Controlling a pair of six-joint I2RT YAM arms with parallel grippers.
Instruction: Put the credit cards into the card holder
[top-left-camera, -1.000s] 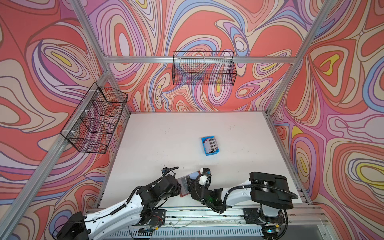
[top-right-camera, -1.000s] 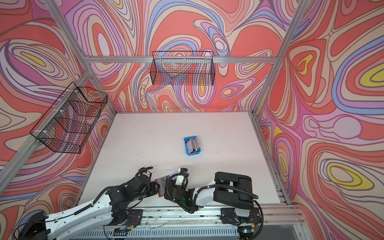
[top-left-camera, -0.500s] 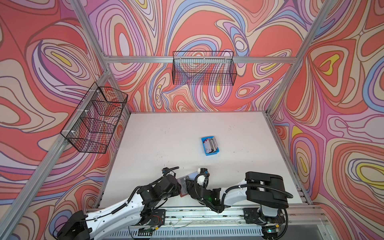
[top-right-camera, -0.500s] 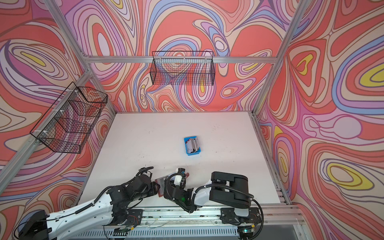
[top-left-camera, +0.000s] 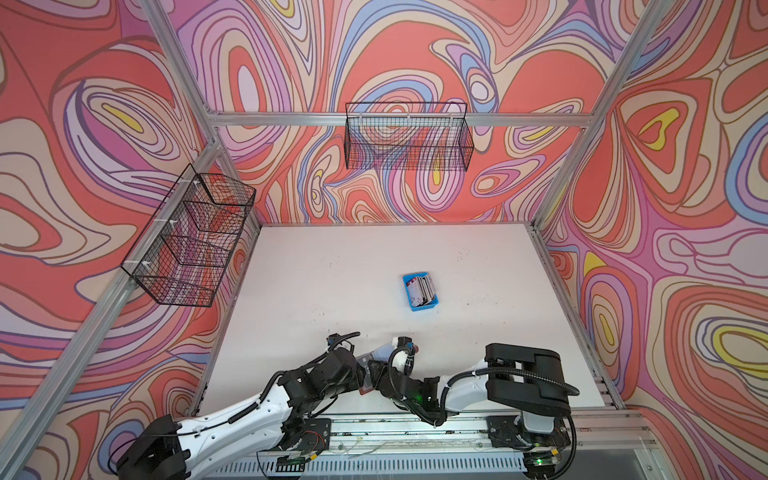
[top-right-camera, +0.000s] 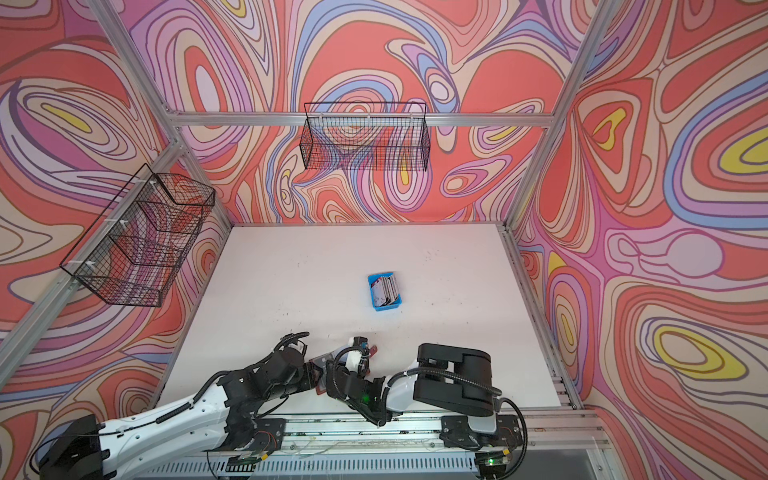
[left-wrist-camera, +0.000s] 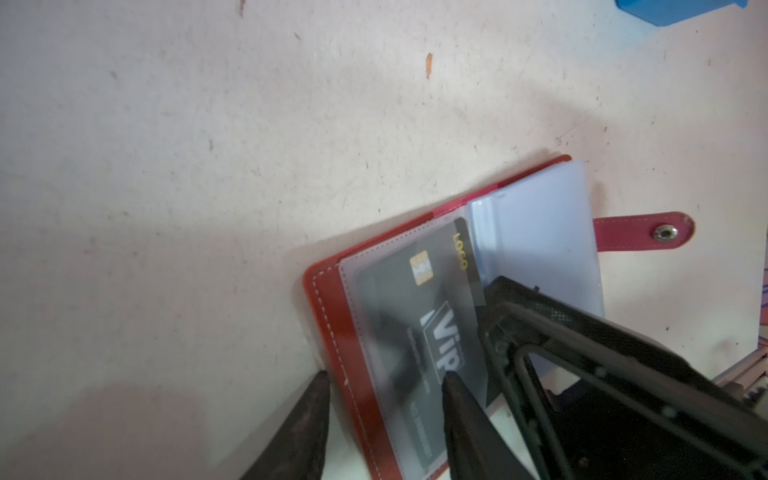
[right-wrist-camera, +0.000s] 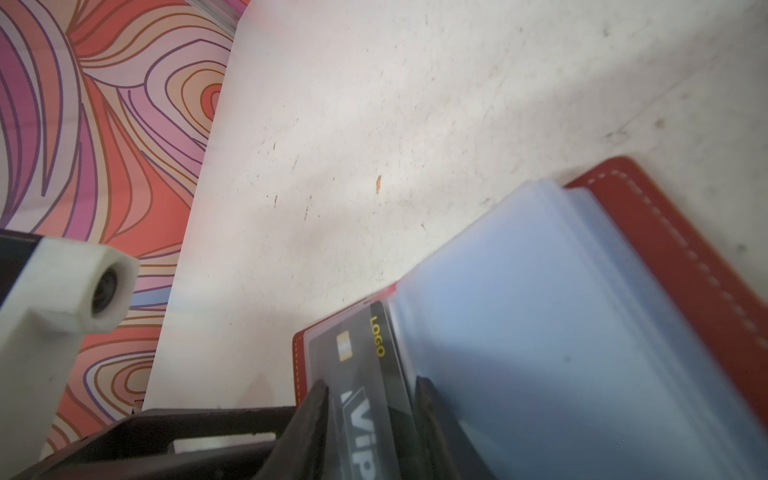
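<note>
The card holder (left-wrist-camera: 332, 324) lies open on the white table (top-left-camera: 332, 270), close to the middle of its front edge, with its snap strap (left-wrist-camera: 640, 232) spread flat on the table. A black card (left-wrist-camera: 415, 316) sits partly inside a clear sleeve on one cover, and the other sleeve pages (right-wrist-camera: 561, 311) are folded over the other cover.

The left gripper (left-wrist-camera: 385, 376) has its jaws apart. One finger is on the table just beside the holder's outer edge and the other is on the sleeve over the card. The right gripper (right-wrist-camera: 372, 382) has a finger on either side of the black card; whether they pinch it cannot be told.

The other credit cards (top-left-camera: 423, 287) stand in a blue tray (top-left-camera: 420, 308) near the table's middle.
</note>
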